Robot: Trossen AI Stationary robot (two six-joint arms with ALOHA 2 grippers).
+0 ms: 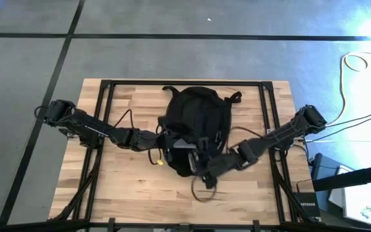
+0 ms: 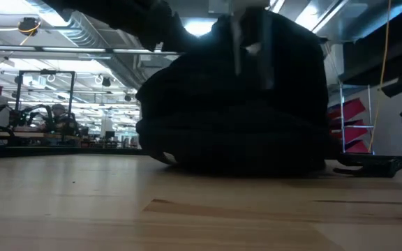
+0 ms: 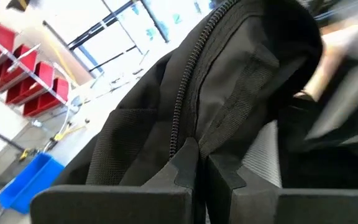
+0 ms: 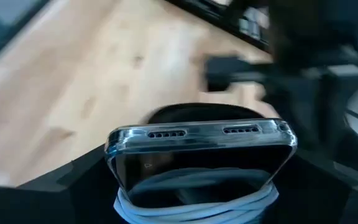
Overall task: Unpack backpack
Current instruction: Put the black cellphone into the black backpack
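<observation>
1. My right end effector (image 4: 197,180) is clamped across a phone (image 4: 197,149) wrapped in white cable (image 4: 194,202), at the backpack's (image 1: 195,129) near end.
2. My left end effector (image 3: 197,180) is pinched together on the backpack's fabric beside the zipper (image 3: 185,99).
3. I should lift the phone out level, left end effector holding firm.
4. The backpack sits mid-surface (image 1: 108,187); bare wood nearby offers set-down room.

Both arms are dark, slim and jointed, each ending in a bulkier black wrist block. The left gripper (image 3: 201,177) has flat matte black fingers with stepped, notched inner edges; the right gripper (image 4: 197,186) is the same black.
</observation>
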